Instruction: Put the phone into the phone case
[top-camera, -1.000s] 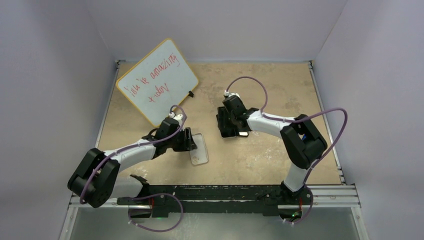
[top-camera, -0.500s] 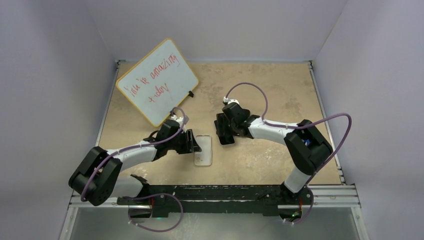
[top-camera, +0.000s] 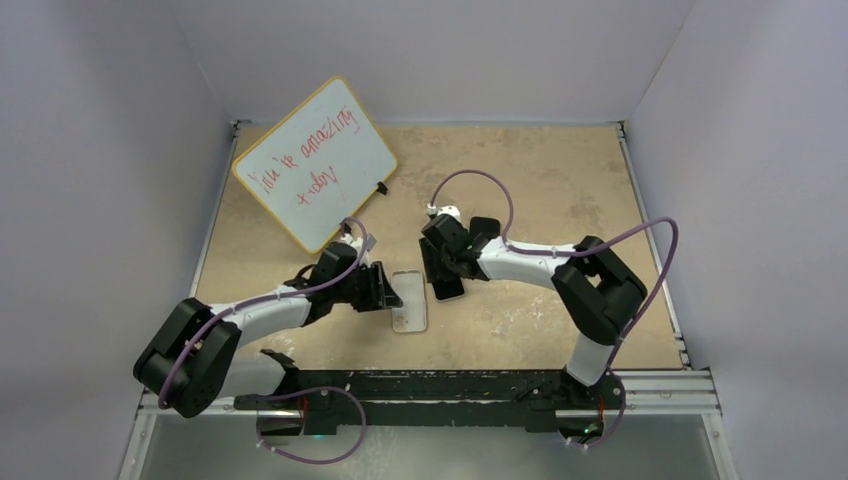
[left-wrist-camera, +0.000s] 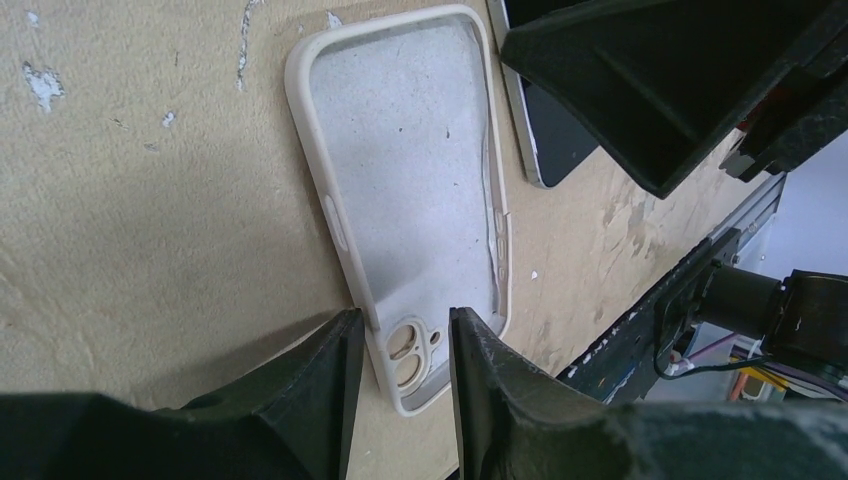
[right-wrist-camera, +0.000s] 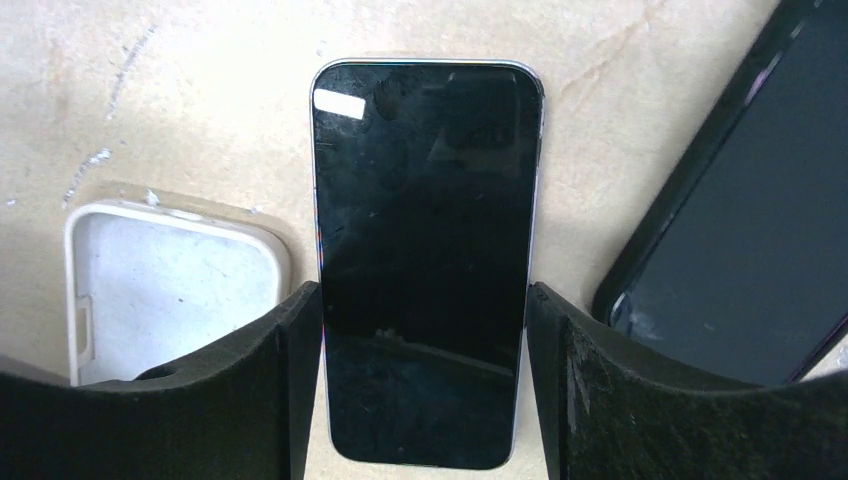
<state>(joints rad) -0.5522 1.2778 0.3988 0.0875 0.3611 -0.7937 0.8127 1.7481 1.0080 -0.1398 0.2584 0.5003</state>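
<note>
The phone case (top-camera: 409, 301) is a whitish shell lying open side up on the table, its camera hole toward the near edge. In the left wrist view (left-wrist-camera: 405, 170) my left gripper (left-wrist-camera: 400, 335) is narrowly open, and its fingers straddle the case's side wall by the camera hole. The black-screened phone (right-wrist-camera: 425, 240) lies face up just right of the case (right-wrist-camera: 170, 290). My right gripper (right-wrist-camera: 424, 297) is shut on the phone's two long edges. From above, the phone (top-camera: 448, 284) sits beside the case under the right gripper (top-camera: 443, 268).
A second dark device (right-wrist-camera: 740, 220) lies right of the phone, also seen from above (top-camera: 484, 230). A yellow-framed whiteboard (top-camera: 315, 165) stands at the back left. The black rail (top-camera: 450, 385) runs along the near edge.
My right gripper has slid the phone left and nearer, up beside the case. My left gripper has shifted the case a little right and straightened it.
</note>
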